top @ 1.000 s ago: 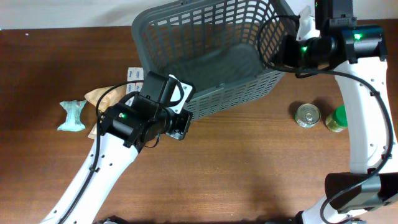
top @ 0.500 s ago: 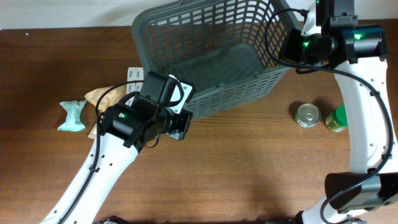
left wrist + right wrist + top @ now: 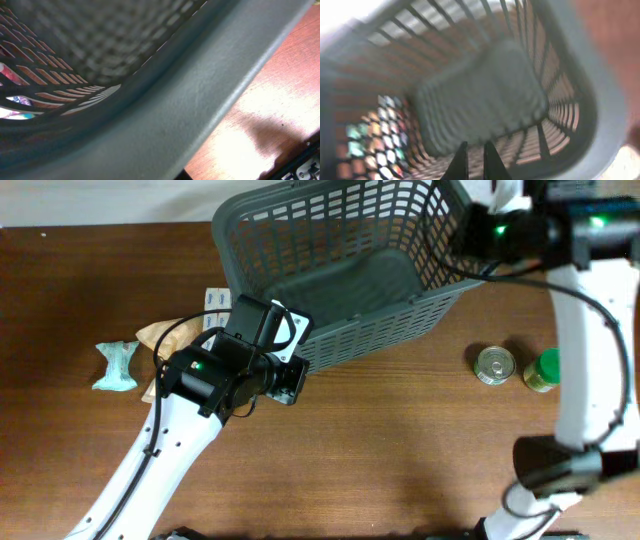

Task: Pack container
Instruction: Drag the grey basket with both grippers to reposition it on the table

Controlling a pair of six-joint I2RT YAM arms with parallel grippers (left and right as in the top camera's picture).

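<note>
At the left edge of the overhead view lie a pale green packet (image 3: 115, 367), a tan bag (image 3: 163, 336) and small blue-and-white sachets (image 3: 214, 301), all outside the container and probably the goods to be packed. The left gripper (image 3: 288, 372) sits against the lower left corner of the container (image 3: 340, 290). Its wrist camera shows mostly grey rim and lattice at close range, but it is clenched. The container fills the upper middle of the frame, tilted, and looks empty inside. At its upper right corner, the right gripper (image 3: 475, 156) looks down into the container; its fingers are drawn close together with nothing seen between them. A tin can (image 3: 494, 364) and a green-lidded jar (image 3: 541, 370) stand at right, apart from the container's wall. The step appears to be lifting and tilting the container. To do it well, settle it flat and keep the opening unobstructed before fetching any item.
</note>
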